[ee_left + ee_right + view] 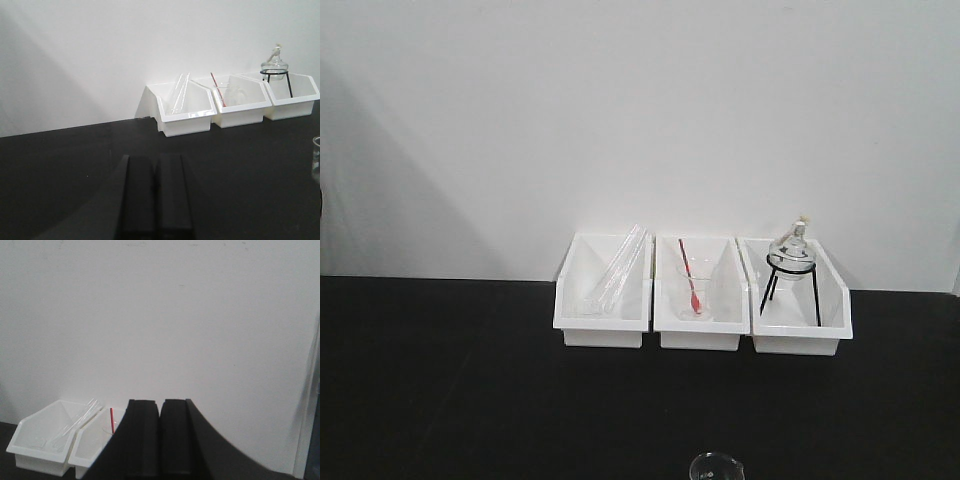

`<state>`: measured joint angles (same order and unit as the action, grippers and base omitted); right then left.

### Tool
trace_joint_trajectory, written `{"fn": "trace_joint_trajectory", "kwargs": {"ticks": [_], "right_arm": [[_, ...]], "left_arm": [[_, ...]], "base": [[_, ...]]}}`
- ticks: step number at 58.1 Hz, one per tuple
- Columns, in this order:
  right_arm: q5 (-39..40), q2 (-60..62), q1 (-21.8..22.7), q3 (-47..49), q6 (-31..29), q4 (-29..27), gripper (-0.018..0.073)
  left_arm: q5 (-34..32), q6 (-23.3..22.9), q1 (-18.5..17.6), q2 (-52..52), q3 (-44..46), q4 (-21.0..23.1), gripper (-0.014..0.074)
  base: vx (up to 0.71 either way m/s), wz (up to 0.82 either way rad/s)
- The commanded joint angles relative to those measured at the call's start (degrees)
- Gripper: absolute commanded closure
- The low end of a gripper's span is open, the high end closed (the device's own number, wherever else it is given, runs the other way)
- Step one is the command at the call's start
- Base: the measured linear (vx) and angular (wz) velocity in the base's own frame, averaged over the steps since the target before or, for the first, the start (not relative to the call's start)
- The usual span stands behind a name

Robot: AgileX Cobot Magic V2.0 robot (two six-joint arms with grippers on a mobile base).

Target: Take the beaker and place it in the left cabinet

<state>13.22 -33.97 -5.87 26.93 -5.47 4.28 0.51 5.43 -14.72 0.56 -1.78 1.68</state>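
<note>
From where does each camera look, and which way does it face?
Front: before the counter, facing the wall; three bins, beaker rim at bottom edge; no robot part.
Left wrist: low behind the shut left claw, looking across the counter to the bins.
Right wrist: behind the shut right claw, facing the wall.
All show the left two bins.

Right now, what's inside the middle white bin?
The bin holds a clear beaker with a red stirrer leaning in it. The bin's front wall hides the floor just behind it, and whether the beaker holds liquid cannot be told.
</note>
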Motion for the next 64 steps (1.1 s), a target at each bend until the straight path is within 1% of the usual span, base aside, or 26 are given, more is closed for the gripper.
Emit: {"fn": "trace_joint_trajectory", "kwargs": {"ticks": [1, 7, 12, 17, 26, 35, 39, 43, 59, 64], "right_arm": [[11.25, -8.85, 0.40, 4.60, -0.65, 0.50, 0.0565], [18.97, -15.23, 0.40, 5.16, -0.40, 0.50, 0.0565], [21.17, -18.82, 0.40, 5.15, -0.18, 0.50, 0.0564], [21.46, -21.16, 0.40, 5.15, 1.48, 0.50, 0.0560], [19.54, -22.21, 0.40, 5.15, 5.47, 0.50, 0.0540], [18.98, -22.21, 0.40, 5.15, 5.47, 0.50, 0.0472], [18.98, -22.21, 0.40, 5.15, 5.47, 0.50, 0.0423], [18.94, -22.21, 0.40, 5.15, 5.47, 0.50, 0.0349], [19.50, -22.21, 0.40, 5.15, 5.47, 0.45, -0.0030], [20.32, -22.21, 0.40, 5.15, 5.47, 0.45, -0.0101]], "left_arm": [[-4.82, -0.20, -0.19, 1.02, -0.94, 0.42, 0.0595], [-4.82, -0.20, -0.19, 1.02, -0.94, 0.42, 0.0595], [-4.82, -0.20, -0.19, 1.02, -0.94, 0.42, 0.0595], [-4.82, -0.20, -0.19, 1.02, -0.94, 0.42, 0.0595], [-4.82, -0.20, -0.19, 1.02, -0.94, 0.42, 0.0595], [-4.82, -0.20, -0.19, 1.02, -0.94, 0.42, 0.0595], [-4.82, -0.20, -0.19, 1.02, -0.94, 0.42, 0.0595], [-4.82, -0.20, -0.19, 1.02, -0.94, 0.42, 0.0595], [-4.82, -0.20, -0.19, 1.02, -0.94, 0.42, 0.0595], [-4.82, -0.20, -0.19, 1.02, -0.94, 0.42, 0.0595]], "base": [[0.00, 0.00], [0.00, 0.00], [0.00, 0.00], [0.00, 0.00], [0.00, 0.00], [0.00, 0.00], [0.00, 0.00], [0.00, 0.00], [0.00, 0.00], [0.00, 0.00]]}}
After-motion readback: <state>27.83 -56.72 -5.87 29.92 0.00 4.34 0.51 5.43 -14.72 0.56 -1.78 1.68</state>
